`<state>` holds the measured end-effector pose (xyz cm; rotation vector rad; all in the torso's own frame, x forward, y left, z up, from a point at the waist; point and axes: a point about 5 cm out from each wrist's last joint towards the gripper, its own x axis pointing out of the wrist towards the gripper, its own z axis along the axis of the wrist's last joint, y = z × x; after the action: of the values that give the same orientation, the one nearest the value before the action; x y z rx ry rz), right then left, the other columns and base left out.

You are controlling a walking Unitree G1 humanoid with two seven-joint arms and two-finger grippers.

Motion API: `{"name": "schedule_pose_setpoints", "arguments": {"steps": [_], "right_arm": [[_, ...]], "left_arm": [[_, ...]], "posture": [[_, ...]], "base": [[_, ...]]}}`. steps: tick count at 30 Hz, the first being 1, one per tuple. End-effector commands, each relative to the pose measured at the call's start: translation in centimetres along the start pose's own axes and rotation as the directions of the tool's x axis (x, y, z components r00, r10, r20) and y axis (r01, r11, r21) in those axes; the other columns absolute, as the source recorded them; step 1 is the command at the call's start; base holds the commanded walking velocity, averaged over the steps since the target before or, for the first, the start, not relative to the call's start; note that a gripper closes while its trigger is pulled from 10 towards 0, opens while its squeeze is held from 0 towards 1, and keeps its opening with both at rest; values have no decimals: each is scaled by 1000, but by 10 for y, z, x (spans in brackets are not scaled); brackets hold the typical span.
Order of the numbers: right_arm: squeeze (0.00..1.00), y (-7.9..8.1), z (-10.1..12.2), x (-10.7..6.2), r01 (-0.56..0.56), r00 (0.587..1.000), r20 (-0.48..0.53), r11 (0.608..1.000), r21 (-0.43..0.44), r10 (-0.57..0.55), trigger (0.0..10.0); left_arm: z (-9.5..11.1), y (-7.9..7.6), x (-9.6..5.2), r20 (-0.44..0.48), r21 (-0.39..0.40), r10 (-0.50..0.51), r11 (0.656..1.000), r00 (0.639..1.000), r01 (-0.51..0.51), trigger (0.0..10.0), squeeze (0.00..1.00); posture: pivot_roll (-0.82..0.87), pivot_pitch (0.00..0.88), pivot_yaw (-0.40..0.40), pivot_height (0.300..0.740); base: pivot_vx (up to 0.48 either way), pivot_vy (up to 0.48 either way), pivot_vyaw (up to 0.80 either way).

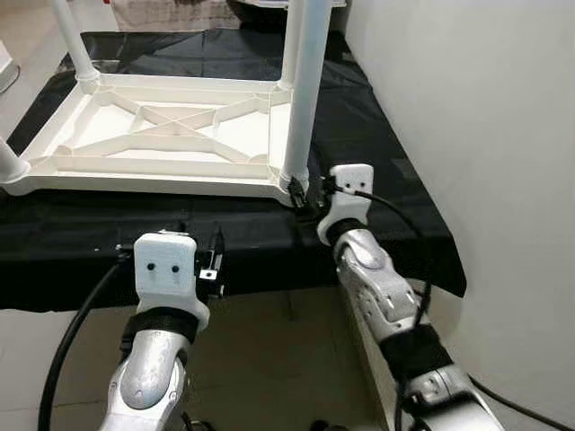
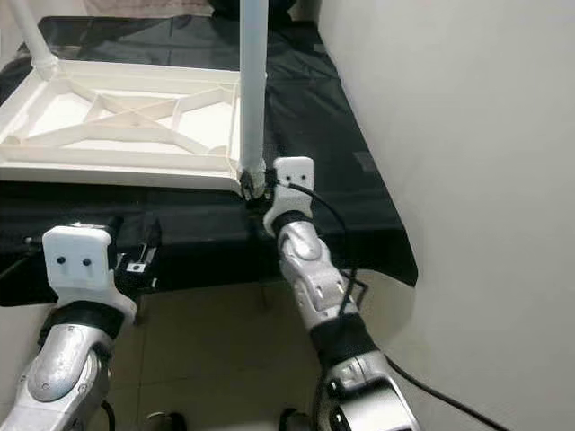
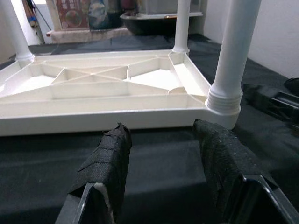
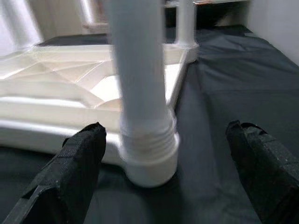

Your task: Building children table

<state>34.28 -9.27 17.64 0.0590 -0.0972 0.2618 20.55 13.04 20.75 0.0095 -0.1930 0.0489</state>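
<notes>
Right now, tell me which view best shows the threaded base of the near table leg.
The left wrist view: the leg stands sharp and its ribbed collar is clear. The right wrist view is closer but blurred. Both eye views show it small beside the right gripper.

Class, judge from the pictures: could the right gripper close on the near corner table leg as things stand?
Probably yes: the right gripper is open with its jaws either side of the near corner leg, nothing between them.
</notes>
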Motion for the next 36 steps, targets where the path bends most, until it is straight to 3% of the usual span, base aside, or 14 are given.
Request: {"name": "schedule_pose_setpoints", "arguments": {"steps": [1, 4, 11, 15, 17, 22, 27, 36], "right_arm": [[0, -3, -9, -7, -17, 1000, -17, 1000, -1, 17, 10000], [0, -18, -17, -15, 34, 999, -36, 999, -23, -35, 10000], [0, -39, -10, -16, 153, 987, -30, 985, -76, -156, 10000], [0, -76, -2, -15, 346, 937, 9, 926, -150, -348, 10000], [0, -85, 3, -14, 394, 919, 33, 906, -155, -394, 10000], [0, -86, 9, -7, 408, 913, 53, 904, -129, -405, 10000], [0, -83, 11, -5, 406, 914, 57, 906, -120, -402, 10000], [0, -77, 7, -1, 404, 915, 49, 908, -112, -401, 10000]], "left_arm": [[-7, 7, -2, -27, 10, 27, 1000, 999, -26, 10000, 0], [-21, 16, -3, -75, 32, 76, 997, 994, -74, 10000, 0], [-24, 33, -2, -83, 71, 164, 985, 983, -158, 10000, 0], [-18, 75, -2, -26, 173, 337, 929, 941, -328, 10000, 0], [-14, 89, -1, 4, 196, 377, 908, 926, -370, 10000, 0], [-9, 102, 4, 40, 209, 410, 888, 911, -409, 10000, 0], [-8, 102, 6, 49, 208, 409, 888, 911, -410, 10000, 0], [-6, 101, 7, 59, 211, 382, 898, 922, -385, 10000, 0]], "posture": [[16, 93, -35, 740], [13, 71, -34, 740], [12, 53, -33, 740], [16, 35, -37, 740], [15, 26, -38, 740], [16, 17, -37, 740], [18, 11, -36, 740], [19, 11, -36, 740]], "base": [[0, 0, 0], [0, 0, 0], [0, 0, 0], [0, 0, 0], [0, 0, 0], [0, 0, 0], [0, 0, 0], [360, 0, 0]]}}
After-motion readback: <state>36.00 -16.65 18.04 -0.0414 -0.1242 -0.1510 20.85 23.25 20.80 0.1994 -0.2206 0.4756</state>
